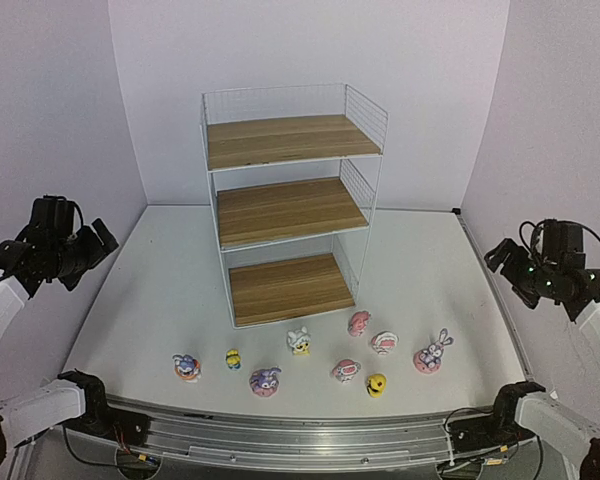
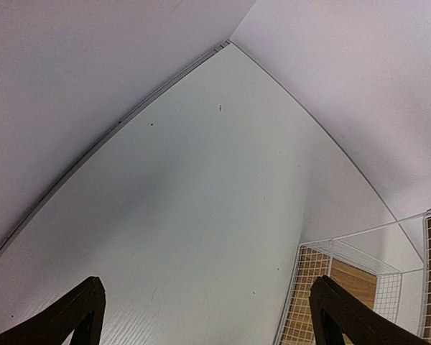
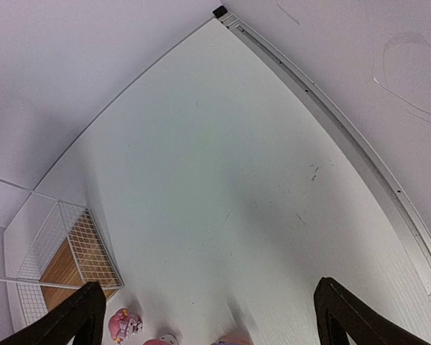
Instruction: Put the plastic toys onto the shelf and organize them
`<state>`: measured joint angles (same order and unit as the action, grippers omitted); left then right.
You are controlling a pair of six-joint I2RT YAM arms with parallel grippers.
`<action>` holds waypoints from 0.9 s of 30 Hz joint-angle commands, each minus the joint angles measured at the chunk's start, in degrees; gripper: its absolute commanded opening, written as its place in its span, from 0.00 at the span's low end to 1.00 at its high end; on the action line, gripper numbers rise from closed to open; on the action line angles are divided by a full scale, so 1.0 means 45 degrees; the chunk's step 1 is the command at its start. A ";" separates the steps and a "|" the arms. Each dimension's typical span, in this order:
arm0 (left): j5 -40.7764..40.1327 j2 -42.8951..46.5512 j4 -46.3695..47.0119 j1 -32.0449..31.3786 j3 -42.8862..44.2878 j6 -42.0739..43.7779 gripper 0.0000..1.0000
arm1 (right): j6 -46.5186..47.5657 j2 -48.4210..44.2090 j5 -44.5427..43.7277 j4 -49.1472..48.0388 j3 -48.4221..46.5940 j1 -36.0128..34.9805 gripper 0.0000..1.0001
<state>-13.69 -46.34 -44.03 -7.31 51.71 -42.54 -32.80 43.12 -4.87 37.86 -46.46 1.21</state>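
The shelf [image 1: 280,140], a white wire rack with three bare wood boards, stands at the middle back of the table. Several plastic toys lie in a loose row in front of it: a purple bunny [image 1: 433,353] at the right, a pink one [image 1: 359,322], a yellow one [image 1: 377,384], another purple one [image 1: 265,381]. My left gripper [image 1: 95,245] hangs open, high at the left edge, far from them. Opposite it, my right gripper [image 1: 500,258] hangs open at the right edge. In the right wrist view a pink toy [image 3: 124,324] lies by the shelf's corner [image 3: 72,251].
The white table [image 1: 160,300] is enclosed by pale walls on three sides. A metal rail [image 1: 310,435] runs along the near edge between the arm bases. The left wrist view shows bare tabletop [image 2: 201,201] and the shelf's wire side [image 2: 316,287].
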 commanded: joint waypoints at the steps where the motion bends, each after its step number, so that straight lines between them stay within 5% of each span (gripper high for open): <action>1: 0.0353 -0.0005 0.0035 0.0065 -0.0119 -0.0119 1.00 | 0.0523 -0.0321 0.2815 -0.0121 -0.0033 0.0024 0.98; 5: 0.0579 -0.0151 0.0129 0.0062 -0.0323 -0.0097 1.00 | 0.0283 0.0054 0.4916 -0.0222 -0.0050 -0.0134 0.98; 10: 0.1767 -0.0145 0.1114 0.0063 -0.0967 0.0144 1.00 | -0.0088 -0.0189 0.4808 -0.1209 0.0509 -0.2881 0.98; 13: 0.2182 -0.0178 0.1542 0.0062 -0.1345 0.0169 1.00 | -0.0269 0.0339 0.2436 -0.1644 0.0557 -0.5758 0.98; 16: 0.2155 -0.0306 0.1731 0.0072 -0.1504 0.0179 1.00 | -0.0621 0.2540 0.1161 -0.1878 0.0123 -0.8348 0.98; 21: 0.1688 -0.0415 0.1623 0.0065 -0.1596 0.0219 1.00 | -0.0044 0.6989 -0.3695 -0.2864 -0.1826 -1.3238 0.98; 27: 0.1405 -0.0335 0.1645 0.0063 -0.1779 0.0244 1.00 | 0.0579 1.0940 -0.6195 -0.4613 -0.3829 -1.5802 0.98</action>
<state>-5.83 -48.27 -38.29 -7.29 44.15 -42.00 -32.77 86.72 -20.51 23.99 -58.90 -65.55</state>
